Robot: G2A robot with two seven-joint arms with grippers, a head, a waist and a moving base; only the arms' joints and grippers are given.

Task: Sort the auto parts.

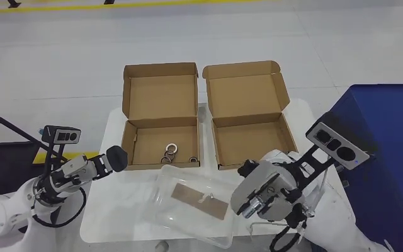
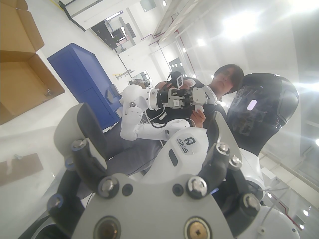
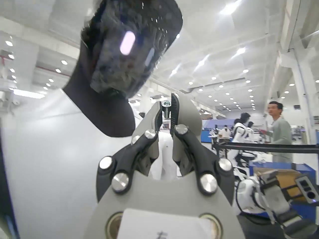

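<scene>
1. Farthest from the robot, two open cardboard boxes stand side by side on the white table, the left box and the right box, each with its lid folded back to the far side.
2. Several metal rings lie in the left box, close to its near wall and towards its right side.
3. A clear plastic tray sits near of the boxes, about midway across the table, with a brown card lying flat inside it.
4. The left gripper hangs at the left edge of the table, just left of the left box's near corner. Its jaws stand wide apart with nothing between them.
5. The right gripper is at the right of the tray, near of the right box, and points upward. Its jaws are clamped on a small bolt, whose socket head sits at the fingertips.
6. A blue cabinet stands just right of the table.
</scene>
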